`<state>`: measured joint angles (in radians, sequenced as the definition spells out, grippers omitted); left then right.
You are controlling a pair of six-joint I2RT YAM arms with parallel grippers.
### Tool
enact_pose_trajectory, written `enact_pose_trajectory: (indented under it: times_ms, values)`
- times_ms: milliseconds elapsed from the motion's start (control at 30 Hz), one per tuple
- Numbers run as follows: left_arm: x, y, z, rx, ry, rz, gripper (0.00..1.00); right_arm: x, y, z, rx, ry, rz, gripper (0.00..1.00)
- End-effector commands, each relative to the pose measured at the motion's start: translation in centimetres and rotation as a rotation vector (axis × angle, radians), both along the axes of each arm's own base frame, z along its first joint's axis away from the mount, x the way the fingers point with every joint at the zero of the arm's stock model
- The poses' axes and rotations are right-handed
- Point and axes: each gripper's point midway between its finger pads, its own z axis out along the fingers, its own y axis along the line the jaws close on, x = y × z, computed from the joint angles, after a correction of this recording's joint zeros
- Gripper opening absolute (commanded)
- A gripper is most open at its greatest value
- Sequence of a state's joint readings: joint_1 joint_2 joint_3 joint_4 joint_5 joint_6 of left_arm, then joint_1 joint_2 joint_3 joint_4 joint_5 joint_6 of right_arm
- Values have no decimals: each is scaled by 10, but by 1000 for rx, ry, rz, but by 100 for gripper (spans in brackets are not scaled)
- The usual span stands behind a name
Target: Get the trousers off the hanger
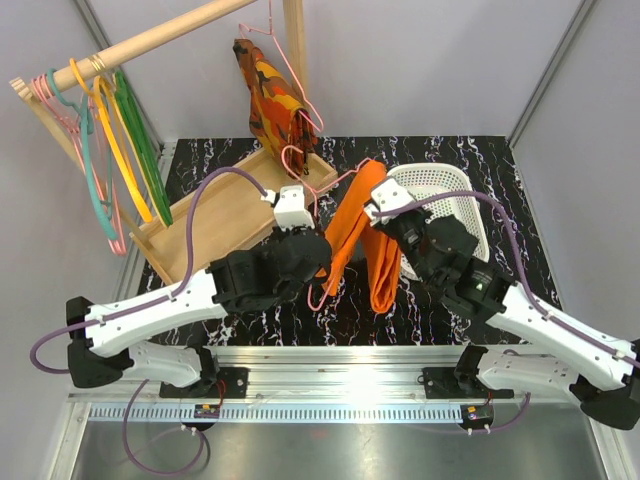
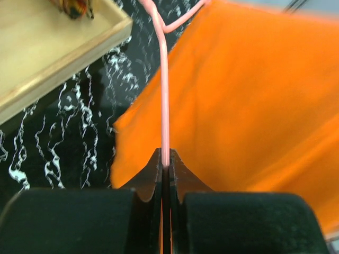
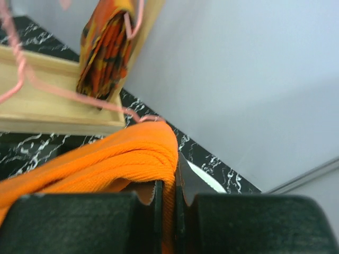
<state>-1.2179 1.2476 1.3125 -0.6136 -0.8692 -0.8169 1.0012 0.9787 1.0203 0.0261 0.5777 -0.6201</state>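
Roughly midway, I judge. The left hand [image 2: 165, 168] is clamped on the pink wire hanger [image 2: 164, 106], and the right hand [image 3: 168, 186] is clamped on a fold of the orange trousers [image 1: 352, 232], draped on the wire above the worktop [image 1: 520, 190]. Drawing them apart remains. A white basket [image 1: 455, 190] crowds the right and a wooden tray [image 1: 215, 225] the left, so the near side looks freest.
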Motion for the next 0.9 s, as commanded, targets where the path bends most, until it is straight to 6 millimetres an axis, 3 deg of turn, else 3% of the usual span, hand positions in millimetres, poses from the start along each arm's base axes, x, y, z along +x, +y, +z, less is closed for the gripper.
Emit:
enact_pose_trajectory:
  times_ms: [0, 167, 367, 633, 733, 867]
  values:
    - [0, 9, -3, -85, 9, 47, 0, -14, -51, 125, 328, -196, -79, 0]
    - [-3, 18, -32, -75, 53, 58, 0, -26, -74, 175, 376, -233, -90, 0]
    - [-6, 32, -46, -48, 67, 74, 0, -31, -105, 204, 371, -274, -204, 0]
    - [-11, 59, -67, 34, 93, 108, 0, -21, -130, 191, 273, -249, -399, 0]
    - [-14, 67, -68, 55, 99, 113, 0, -8, -136, 176, 135, -263, -508, 0]
    - [-17, 82, -62, 65, 86, 127, 0, 14, -153, 138, -35, -233, -657, 0]
